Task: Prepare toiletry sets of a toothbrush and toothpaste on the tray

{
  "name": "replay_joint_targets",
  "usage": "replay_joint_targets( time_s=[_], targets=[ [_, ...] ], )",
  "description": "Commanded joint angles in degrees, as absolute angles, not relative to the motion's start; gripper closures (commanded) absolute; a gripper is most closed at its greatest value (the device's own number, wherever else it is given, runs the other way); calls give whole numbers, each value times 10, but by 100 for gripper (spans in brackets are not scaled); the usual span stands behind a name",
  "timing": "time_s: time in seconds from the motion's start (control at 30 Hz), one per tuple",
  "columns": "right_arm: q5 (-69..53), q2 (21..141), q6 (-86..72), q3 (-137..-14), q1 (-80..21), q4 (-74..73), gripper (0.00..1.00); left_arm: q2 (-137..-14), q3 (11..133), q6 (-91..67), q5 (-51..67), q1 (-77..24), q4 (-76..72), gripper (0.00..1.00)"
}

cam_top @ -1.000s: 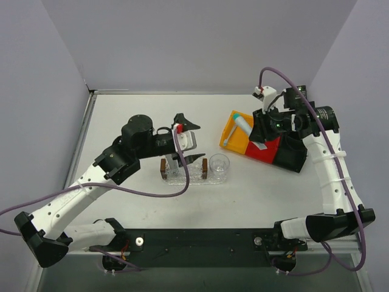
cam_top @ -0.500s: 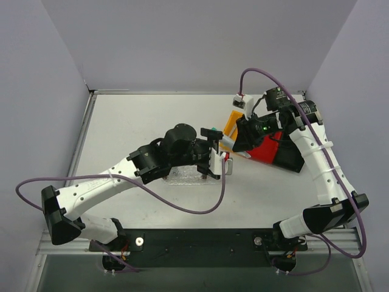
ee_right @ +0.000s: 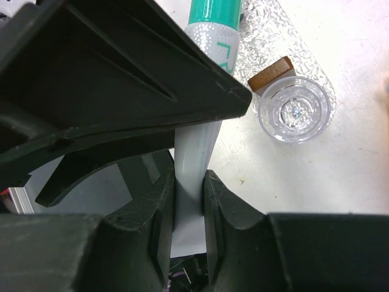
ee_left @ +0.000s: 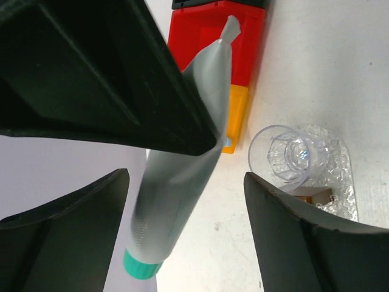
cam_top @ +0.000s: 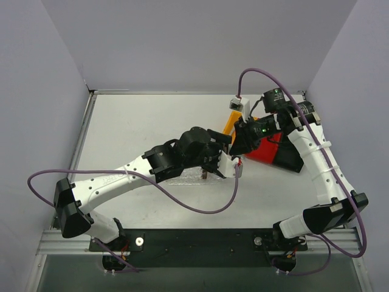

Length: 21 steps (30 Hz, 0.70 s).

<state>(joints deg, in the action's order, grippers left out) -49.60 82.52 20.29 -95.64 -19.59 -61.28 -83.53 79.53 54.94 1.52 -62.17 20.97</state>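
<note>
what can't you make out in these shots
- toothbrush: only a bit seen, in the left wrist view; from above, the right arm covers most of the yellow bin
- tray: top view, mostly under the left arm; wrist views show only one end
- toothpaste: top view, lost where the arms meet
- red bin, inside: top view, under the right arm; left wrist view, partly behind the toothpaste
</note>
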Motion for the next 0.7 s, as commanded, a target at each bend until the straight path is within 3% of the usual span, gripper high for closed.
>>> replay_joint_targets(
  time_s=[0.0,0.13,0.33,0.43,0.47,0.5,0.53,0.6,0.67],
  targets=[
    [-541,812,221,-945,-200,-626,91,-831,806,567,-13,-624,175,16],
    [-540,806,224,-934,-202,-627,91,-828,795,573,-20,-623,170,45],
    [-539,798,221,-936,-201,-627,91,-820,771,576,-18,-623,165,58],
    [-529,796,220,-940,-202,-626,87,-817,761,576,-18,-623,164,74],
    [-525,794,219,-940,-202,-626,85,-816,759,575,-19,-623,163,78],
    [-513,793,218,-940,-202,-626,78,-813,755,567,-18,-623,161,92],
    [-507,790,217,-941,-202,-626,74,-810,745,563,-22,-622,157,99],
    [-492,783,214,-944,-202,-627,63,-800,731,547,-22,-619,141,100],
    [-467,775,208,-953,-202,-625,59,-788,710,538,-11,-612,129,100]
  ],
)
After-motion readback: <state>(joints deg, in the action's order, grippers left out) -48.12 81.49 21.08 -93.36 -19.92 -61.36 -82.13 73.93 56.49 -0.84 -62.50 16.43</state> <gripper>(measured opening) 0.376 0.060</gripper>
